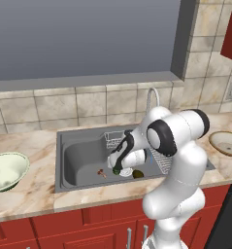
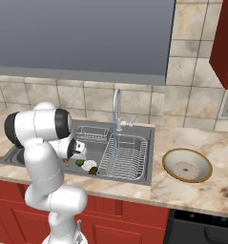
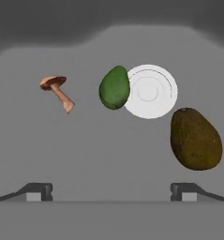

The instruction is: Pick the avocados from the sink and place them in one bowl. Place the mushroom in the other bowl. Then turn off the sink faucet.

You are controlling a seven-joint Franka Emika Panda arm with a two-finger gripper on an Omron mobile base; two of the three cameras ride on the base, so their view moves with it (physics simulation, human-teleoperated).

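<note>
Sink (image 1: 71, 160): green avocado (image 3: 114, 87) touching the white drain (image 3: 151, 91), brown avocado (image 3: 196, 139) just beside, mushroom (image 3: 57, 91) apart. Tan bowl (image 2: 187, 165) and pale green bowl (image 1: 6, 170) are set on the table. Gripper (image 3: 111, 191) is held above the basin, jaws wide apart, nothing gripped.

On the grey sink (image 3: 85, 154) floor, a green avocado (image 3: 114, 87) overlaps the white drain's (image 3: 152, 91) edge; a dark avocado (image 3: 196, 139) lies nearby, the mushroom (image 3: 57, 91) apart. Gripper (image 3: 111, 191) fingertips (image 3: 34, 191) stand wide.
</note>
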